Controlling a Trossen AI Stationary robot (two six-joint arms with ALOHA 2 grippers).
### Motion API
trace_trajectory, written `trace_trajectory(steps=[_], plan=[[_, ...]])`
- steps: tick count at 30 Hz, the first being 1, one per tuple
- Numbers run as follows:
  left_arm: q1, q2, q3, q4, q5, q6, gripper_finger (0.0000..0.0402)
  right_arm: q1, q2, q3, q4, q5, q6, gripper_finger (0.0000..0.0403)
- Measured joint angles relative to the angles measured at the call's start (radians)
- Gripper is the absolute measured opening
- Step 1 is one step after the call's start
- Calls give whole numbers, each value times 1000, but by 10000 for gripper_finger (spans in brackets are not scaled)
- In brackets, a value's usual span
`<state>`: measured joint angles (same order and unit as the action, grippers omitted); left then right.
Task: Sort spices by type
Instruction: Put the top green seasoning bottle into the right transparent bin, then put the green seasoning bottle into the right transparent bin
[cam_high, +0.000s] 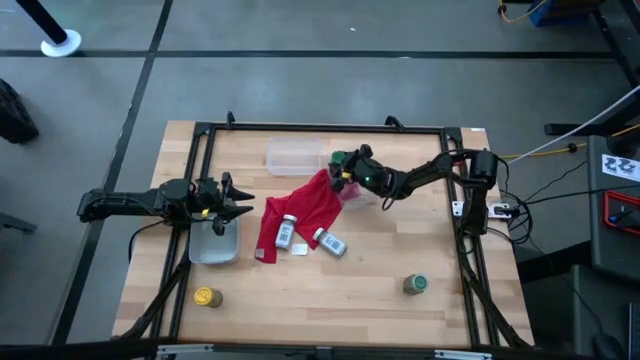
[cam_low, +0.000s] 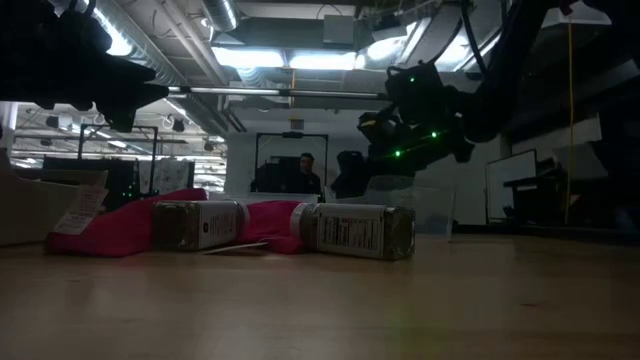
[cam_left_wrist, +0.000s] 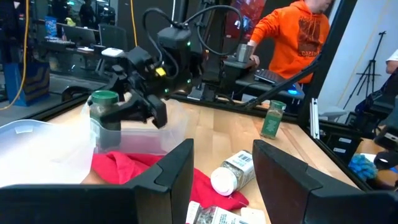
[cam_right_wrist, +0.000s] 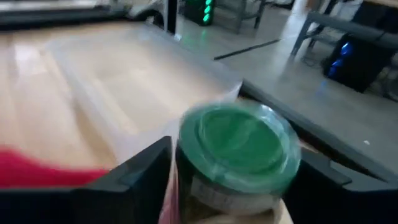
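My right gripper is letting go of a green-capped jar, set down at the far middle of the table, near a clear tub and the red cloth. Two silver-grey jars with white labels lie on their sides, one on the cloth and one beside it. A yellow jar stands near left. A second green-capped jar stands near right. My left gripper is open and empty, above a clear tub at the left. My right gripper is letting go of the green-capped jar's body just below the cap, its two fingers opening, one on each side. The fingers come slanting down from the table's right. The jar is upright and set down.
A third clear tub sits at the far middle. A black frame runs along the table's edges. A person in an orange hoodie stands beyond the table's right side. Bare wood lies along the near middle.
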<state>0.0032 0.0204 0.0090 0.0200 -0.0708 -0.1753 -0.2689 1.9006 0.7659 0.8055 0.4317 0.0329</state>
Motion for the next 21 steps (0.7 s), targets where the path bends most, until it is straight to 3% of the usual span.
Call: trace_trajectory(steps=[7,14,21], plan=[[0,0,0,0,0,0,150,0,-7,1,-4,1,17,327],[0,0,0,0,0,-1,150,0,-107,1,-36,5,14,332],[0,0,0,0,0,-1,150,1,-270,1,-233,9,48,332]])
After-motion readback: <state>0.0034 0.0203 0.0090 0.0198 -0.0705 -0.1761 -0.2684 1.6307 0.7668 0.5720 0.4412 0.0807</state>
